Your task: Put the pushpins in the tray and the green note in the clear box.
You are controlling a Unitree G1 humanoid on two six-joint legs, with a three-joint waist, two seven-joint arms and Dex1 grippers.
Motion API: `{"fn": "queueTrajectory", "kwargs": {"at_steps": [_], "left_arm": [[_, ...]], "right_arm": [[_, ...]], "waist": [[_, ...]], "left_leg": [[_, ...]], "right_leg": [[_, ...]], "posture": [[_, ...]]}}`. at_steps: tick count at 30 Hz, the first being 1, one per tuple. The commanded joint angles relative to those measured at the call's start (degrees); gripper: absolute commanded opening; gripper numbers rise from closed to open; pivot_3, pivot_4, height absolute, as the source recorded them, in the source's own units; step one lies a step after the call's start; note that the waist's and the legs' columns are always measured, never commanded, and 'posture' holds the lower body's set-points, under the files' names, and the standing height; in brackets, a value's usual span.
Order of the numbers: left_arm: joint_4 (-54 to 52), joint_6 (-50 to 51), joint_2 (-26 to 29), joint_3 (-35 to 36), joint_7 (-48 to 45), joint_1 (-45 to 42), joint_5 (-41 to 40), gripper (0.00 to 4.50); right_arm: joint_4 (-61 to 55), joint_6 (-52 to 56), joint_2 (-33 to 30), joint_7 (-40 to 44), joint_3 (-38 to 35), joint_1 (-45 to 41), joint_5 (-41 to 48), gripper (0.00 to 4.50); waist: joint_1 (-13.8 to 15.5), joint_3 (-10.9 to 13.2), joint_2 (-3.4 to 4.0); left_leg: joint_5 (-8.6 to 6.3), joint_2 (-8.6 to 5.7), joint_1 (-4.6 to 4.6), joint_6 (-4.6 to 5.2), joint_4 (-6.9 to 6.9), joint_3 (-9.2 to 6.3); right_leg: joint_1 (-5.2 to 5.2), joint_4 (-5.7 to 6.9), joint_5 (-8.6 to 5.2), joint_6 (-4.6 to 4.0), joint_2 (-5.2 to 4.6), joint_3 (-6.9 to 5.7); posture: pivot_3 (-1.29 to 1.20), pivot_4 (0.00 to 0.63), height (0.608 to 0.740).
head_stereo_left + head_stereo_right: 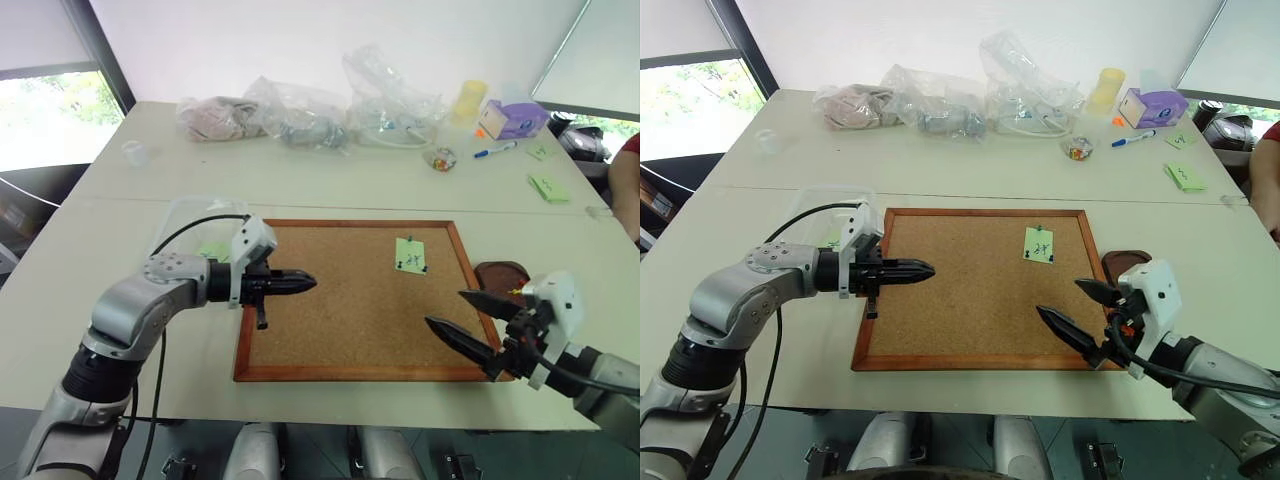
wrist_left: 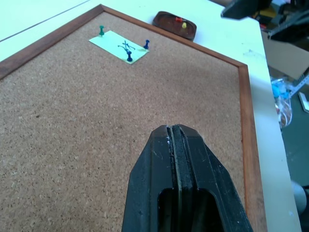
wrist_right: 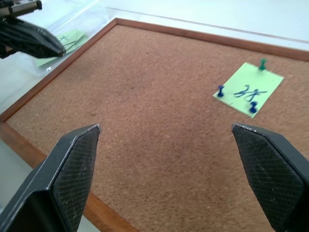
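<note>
While the left claw [image 1: 300, 283] hovers shut, the right claw [image 1: 462, 315] gapes over the corkboard [image 1: 340, 300].

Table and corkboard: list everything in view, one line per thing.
corkboard: one, wood-framed, centre of the table
green note: one, pale green, pinned on the corkboard
pushpins: three in the note, one green, two blue; two more, red and yellow, in the tray
tray: one, dark brown, right of the corkboard
clear box: one, left of the corkboard, green paper inside
plastic bags: several, clear, far edge
sticky pads: two, green, far right
left tool: shut, over the corkboard
right tool: open, near corner
</note>
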Motion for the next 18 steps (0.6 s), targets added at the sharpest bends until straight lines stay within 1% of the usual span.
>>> {"fn": "queueTrajectory", "kwargs": {"at_steps": [1,5,13,17,18], "left_arm": [[-2.4,-0.8,0.0,1.8,0.3,0.5,-0.9,0.05],[-2.2,0.3,-0.6,2.7,1.0,0.2,-2.4,0.05],[-1.7,-0.1,-1.0,1.6,1.6,-0.7,-1.5,0.05],[-0.2,-2.5,-2.6,0.8,2.8,-2.7,0.7,0.05],[0.4,-2.3,-3.4,1.6,3.2,-4.2,0.1,0.05]], "right_arm": [[-0.8,-0.7,-0.2,-0.2,-0.3,-0.6,-0.7,4.50],[-0.6,-0.8,-0.1,0.0,-0.6,-0.6,-0.6,4.50],[-1.1,-1.0,0.6,-0.5,-0.6,0.1,-0.7,4.50],[0.0,-0.8,0.4,-0.3,-1.1,-0.2,-1.0,4.50],[0.7,-0.4,0.0,-0.5,-1.9,-0.7,-0.5,4.50]], "waist": [[0.0,0.0,0.00],[0.0,0.0,0.00],[0.0,0.0,0.00],[0.0,0.0,0.00],[0.0,0.0,0.00]], "left_leg": [[0.00,0.00,0.00,0.00,0.00,0.00],[0.00,0.00,0.00,0.00,0.00,-0.01],[0.00,-0.01,0.00,0.00,0.00,0.00],[0.00,-0.02,0.00,0.00,0.01,0.00],[0.00,-0.03,0.00,0.00,0.01,0.00]], "right_leg": [[0.00,0.00,0.00,0.00,0.00,0.00],[0.00,0.01,0.00,0.00,0.01,0.00],[0.00,0.00,0.00,0.00,0.01,0.00],[0.01,0.00,0.00,0.00,0.00,0.00],[0.02,0.00,0.00,0.01,0.00,0.00]], "posture": [[0.00,0.150,0.737],[0.00,0.150,0.737],[0.00,0.150,0.737],[0.00,0.150,0.737],[0.00,0.150,0.737]]}}
